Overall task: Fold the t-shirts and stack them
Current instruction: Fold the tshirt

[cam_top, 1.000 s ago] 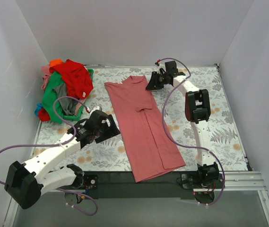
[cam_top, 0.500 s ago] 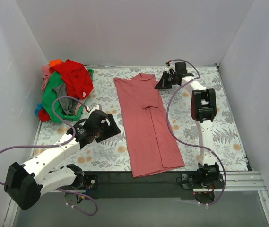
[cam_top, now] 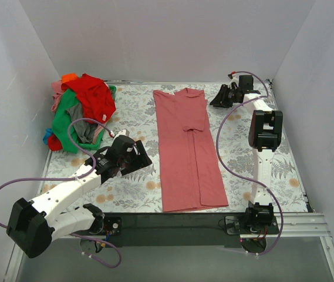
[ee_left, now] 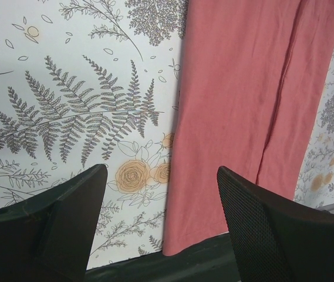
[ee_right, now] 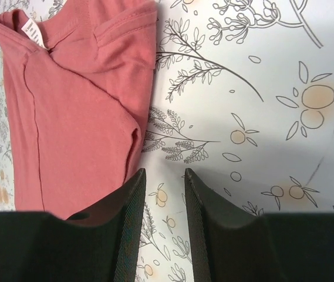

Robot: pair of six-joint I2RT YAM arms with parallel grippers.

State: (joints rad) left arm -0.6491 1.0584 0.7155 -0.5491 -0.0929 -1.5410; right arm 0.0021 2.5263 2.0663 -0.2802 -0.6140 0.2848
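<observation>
Salmon t-shirt (cam_top: pixel 189 150): I am logging it lying straight down the middle of the table cover (cam_top: pixel 272 170), no longer slanted as a second ago, sides folded in and awaiting its lengthwise fold. Right gripper (ee_right: pixel 164 176): pulling away beside the collar, fingers barely parted, empty; left gripper (ee_left: pixel 161 173): gaping wide, empty, hovering beside the shirt's left edge.

I see the flat t-shirt (cam_top: pixel 187 150) plain dusty salmon-pink, its neck tag (ee_right: pixel 33 29) white. In the pile: red tee (cam_top: pixel 96 97), green tee (cam_top: pixel 66 115), orange tee (cam_top: pixel 68 77), pink tee (cam_top: pixel 56 97), grey tee (cam_top: pixel 85 131). The table cover (cam_top: pixel 125 111) is pale with grey ferns and leaves plus orange-yellow roses. My left arm (cam_top: pixel 67 191) and right arm (cam_top: pixel 259 164) are white with black joints, and the cables (cam_top: pixel 217 135) are purple.
</observation>
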